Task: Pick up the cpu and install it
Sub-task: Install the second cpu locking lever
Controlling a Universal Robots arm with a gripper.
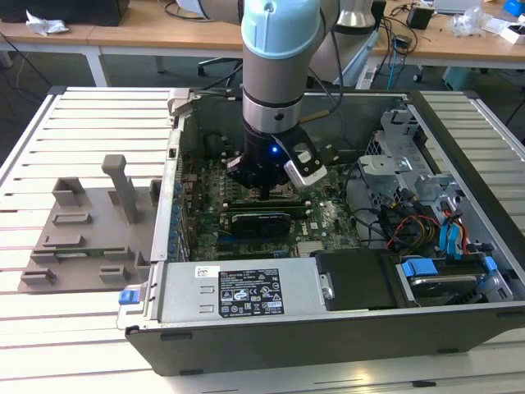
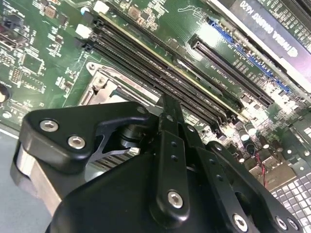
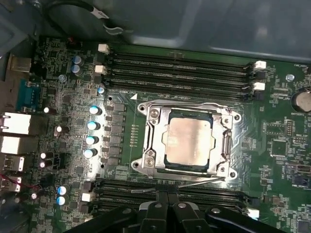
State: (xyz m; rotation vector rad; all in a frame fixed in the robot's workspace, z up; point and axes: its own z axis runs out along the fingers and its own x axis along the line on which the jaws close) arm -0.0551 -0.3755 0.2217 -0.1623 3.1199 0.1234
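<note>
The cpu (image 3: pixel 187 141) sits flat in its socket frame (image 3: pixel 146 138), in the middle of the first wrist view. The tool (image 3: pixel 165 209) hangs just below it in that picture, fingers pinched together and holding nothing.

An open computer case (image 1: pixel 271 328) lies on a slatted white table (image 1: pixel 74 115), with a green motherboard (image 3: pixel 68 73) directly below the jaws. Rows of black memory slots (image 3: pixel 180 68) run along both sides of the metal socket frame (image 3: pixel 146 145) under the jaws. Well away from the jaws, at the exterior view's left, a grey plastic tray (image 1: pixel 82 238) with raised blocks rests on the table, and blue-tabbed drive bays (image 1: pixel 443 271) sit at the exterior view's right inside the case.
</note>
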